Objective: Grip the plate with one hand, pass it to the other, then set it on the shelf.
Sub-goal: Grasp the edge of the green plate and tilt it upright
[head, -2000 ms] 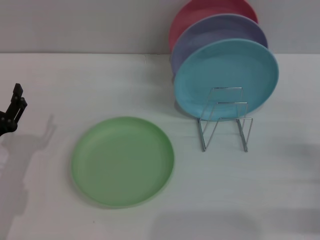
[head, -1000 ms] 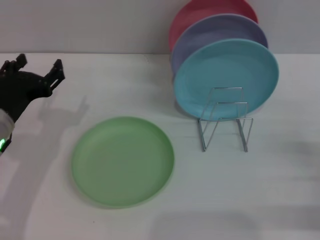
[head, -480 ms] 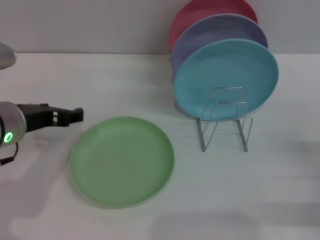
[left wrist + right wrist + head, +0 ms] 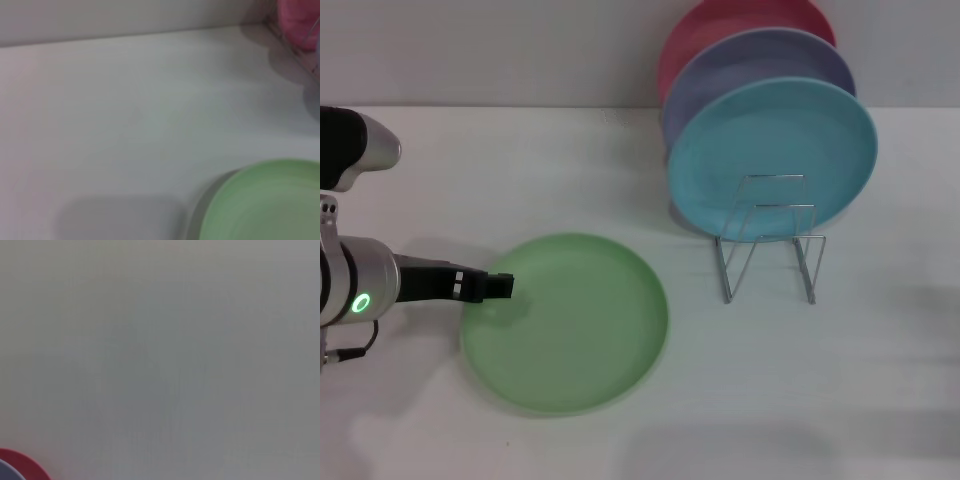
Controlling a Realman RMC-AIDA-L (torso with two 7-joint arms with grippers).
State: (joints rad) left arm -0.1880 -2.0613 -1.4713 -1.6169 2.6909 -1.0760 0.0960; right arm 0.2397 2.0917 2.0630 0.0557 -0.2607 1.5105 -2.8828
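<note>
Head view shows the left gripper (image 4: 498,286) reaching sideways over the plate (image 4: 566,322), which lies flat just beyond and beneath its tip, at the near rim. Whether its jaws are spread I cannot tell. The right arm is nowhere in sight, so the left is nearer.

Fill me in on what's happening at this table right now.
The left gripper has reached in low from the robot's left and sits at the left rim of the green plate, which lies flat on the table. The wire shelf holds turquoise, lavender and red plates, its front slots free. The right arm is out of sight.
</note>
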